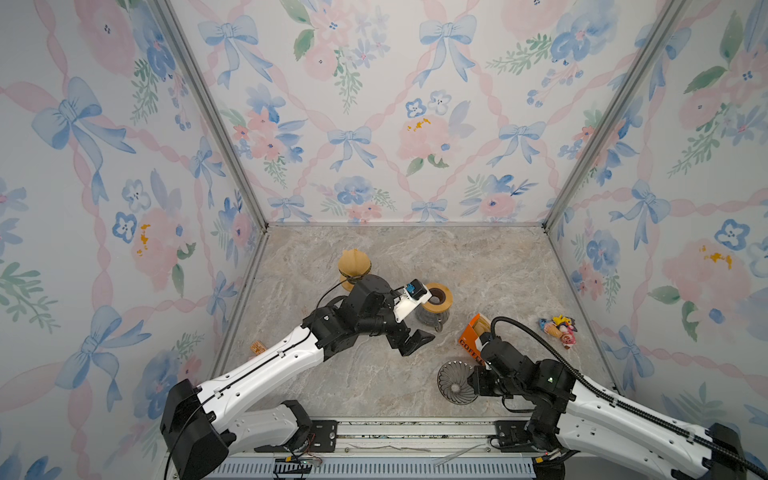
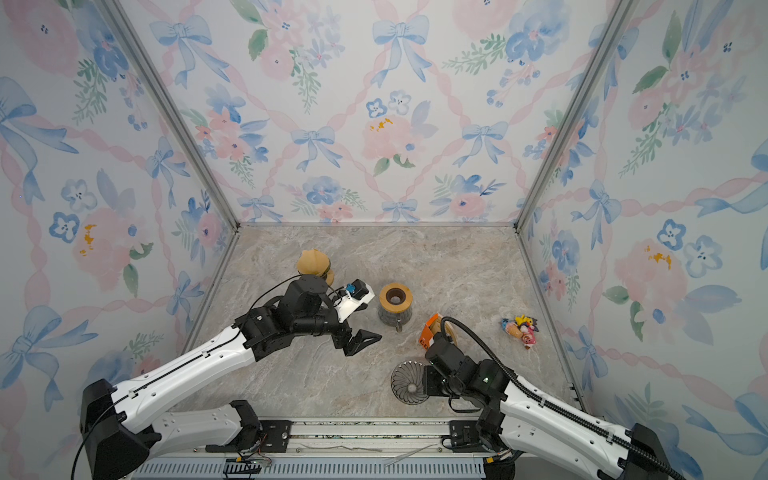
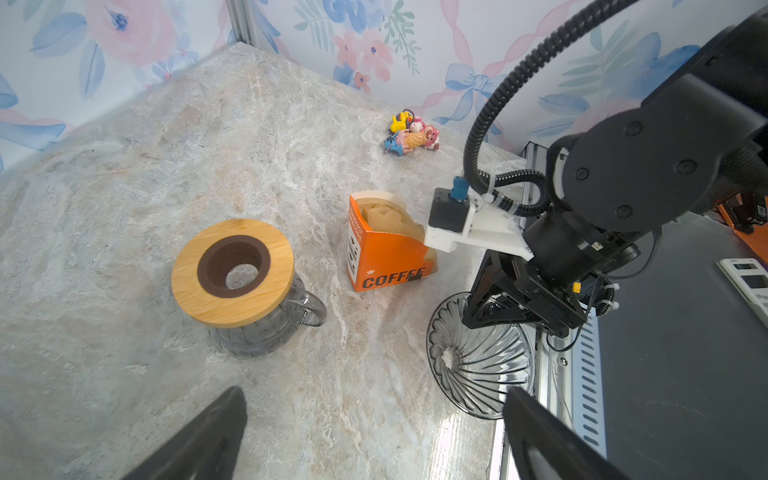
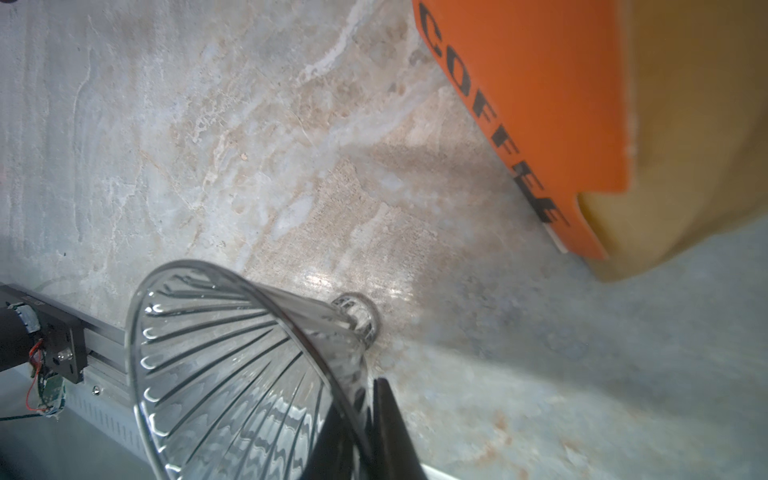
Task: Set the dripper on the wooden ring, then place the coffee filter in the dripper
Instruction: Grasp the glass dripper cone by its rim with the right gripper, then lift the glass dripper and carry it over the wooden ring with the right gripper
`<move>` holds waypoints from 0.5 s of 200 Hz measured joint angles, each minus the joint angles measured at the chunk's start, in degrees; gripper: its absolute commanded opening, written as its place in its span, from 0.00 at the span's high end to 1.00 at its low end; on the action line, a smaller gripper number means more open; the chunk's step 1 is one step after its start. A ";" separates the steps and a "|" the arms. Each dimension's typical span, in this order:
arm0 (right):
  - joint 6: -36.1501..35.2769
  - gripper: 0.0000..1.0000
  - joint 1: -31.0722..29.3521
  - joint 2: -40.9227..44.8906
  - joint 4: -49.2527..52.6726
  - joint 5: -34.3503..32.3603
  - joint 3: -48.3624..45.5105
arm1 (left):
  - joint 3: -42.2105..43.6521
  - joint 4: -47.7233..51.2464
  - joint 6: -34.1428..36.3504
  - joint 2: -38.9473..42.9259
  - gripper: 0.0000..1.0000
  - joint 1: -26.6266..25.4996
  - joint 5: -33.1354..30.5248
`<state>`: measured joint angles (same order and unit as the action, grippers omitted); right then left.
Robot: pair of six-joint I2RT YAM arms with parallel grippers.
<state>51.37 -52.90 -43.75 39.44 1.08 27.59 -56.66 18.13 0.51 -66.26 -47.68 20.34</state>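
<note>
The clear ribbed glass dripper [image 1: 453, 384] [image 2: 407, 384] [image 3: 478, 365] [image 4: 232, 365] stands upright near the table's front edge. My right gripper [image 1: 471, 380] [image 2: 426, 380] [image 4: 361, 399] is shut on its rim, one finger inside the cone and one outside. Brown paper coffee filters [image 3: 386, 218] [image 4: 685, 145] stand stacked in an orange "COFFEE" box [image 1: 469, 338] [image 2: 427, 334] [image 3: 386, 253] [image 4: 540, 104] just behind the dripper. My left gripper [image 1: 417, 343] [image 2: 363, 343] [image 3: 374, 395] hangs open and empty over bare table, left of the dripper.
A glass carafe with a wooden ring lid [image 1: 436, 299] [image 2: 395, 297] [image 3: 232, 272] stands behind the left gripper. Small colourful toys [image 1: 559, 328] [image 3: 409, 133] lie at the right. A tan rounded object [image 1: 353, 264] sits at the back left. A metal rail [image 1: 415, 432] runs along the front edge.
</note>
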 measured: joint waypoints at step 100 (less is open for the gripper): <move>-2.91 0.91 6.58 -1.05 3.34 1.64 6.54 | 0.96 -1.01 0.39 2.27 0.02 0.00 -0.39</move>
<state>48.47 -46.33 -44.80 42.78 2.72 34.13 -55.70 17.12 0.91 -63.99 -47.68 19.94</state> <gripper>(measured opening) 0.092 0.982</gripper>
